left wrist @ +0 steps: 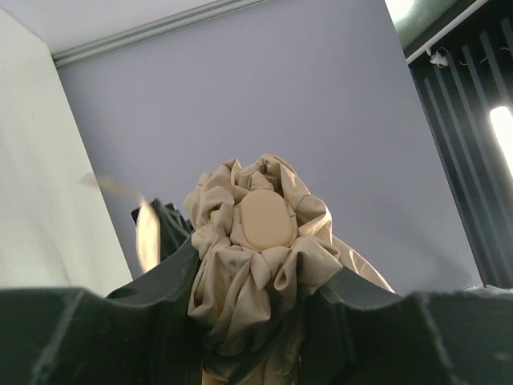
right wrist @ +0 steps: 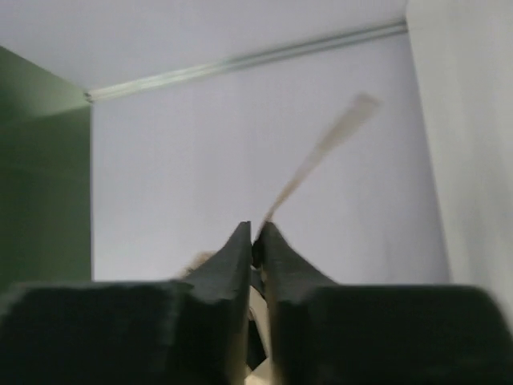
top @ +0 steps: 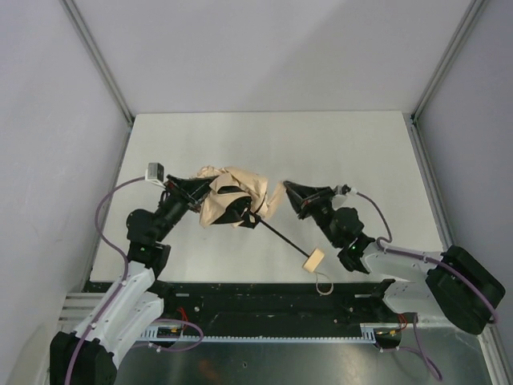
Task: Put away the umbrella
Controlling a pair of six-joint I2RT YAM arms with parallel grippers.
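The umbrella (top: 236,196) is held half-collapsed above mid-table, a crumpled tan canopy with a thin black shaft (top: 280,235) running to its tan handle (top: 313,259) and loop strap (top: 323,285) near the front edge. My left gripper (top: 203,189) is shut on the canopy's top end. In the left wrist view the bunched fabric (left wrist: 240,297) and its round tan cap (left wrist: 264,218) sit between the fingers of that gripper (left wrist: 260,277). My right gripper (top: 286,192) pinches the canopy's right edge. In the right wrist view its jaws (right wrist: 256,237) are nearly together on a thin tan strip (right wrist: 321,152), which is blurred.
The white table (top: 337,152) is walled by pale panels with metal posts (top: 100,60) at left and right. A black rail (top: 264,301) with cables runs along the near edge between the arm bases.
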